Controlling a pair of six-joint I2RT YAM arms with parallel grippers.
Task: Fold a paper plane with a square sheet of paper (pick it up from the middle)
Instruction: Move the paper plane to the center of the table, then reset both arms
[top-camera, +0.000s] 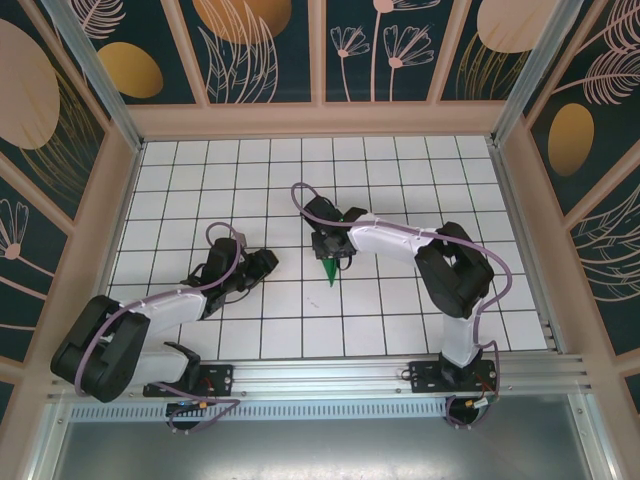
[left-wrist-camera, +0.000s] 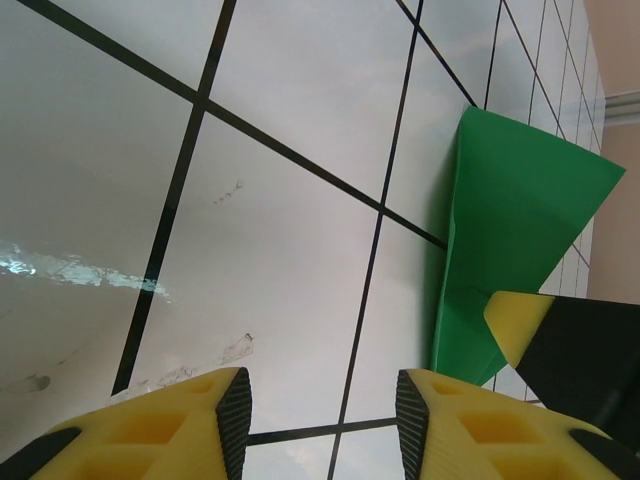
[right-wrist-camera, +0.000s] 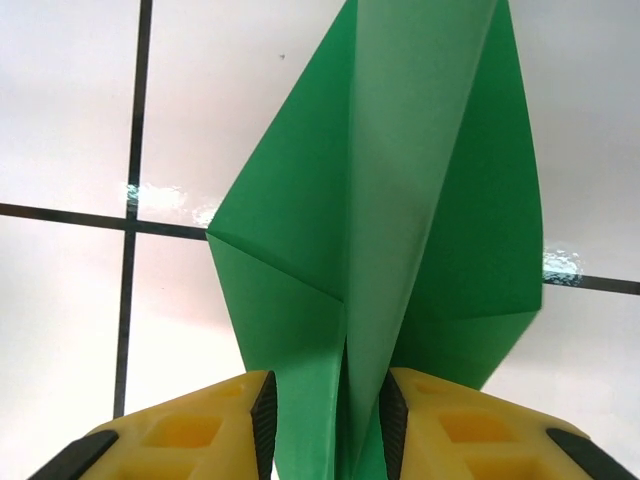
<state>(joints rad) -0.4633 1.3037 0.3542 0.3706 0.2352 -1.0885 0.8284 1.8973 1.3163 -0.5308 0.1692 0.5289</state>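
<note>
The paper plane sits near the middle of the white tiled worktop. In the top view its green tip points towards 6 o'clock, just below the right gripper. In the right wrist view the plane fans out towards 12 o'clock, with its raised centre fold standing between the yellow pads. The jaws there are partly open on either side of that fold, and its layers look loose rather than pinched flat. I cannot tell whether the pads touch the paper.

The left gripper is near the plane, at about 9 o'clock from it in the top view. Its jaws are moderately apart, with nothing between them and bare tile beyond. In the left wrist view the plane lies at 2 o'clock.
</note>
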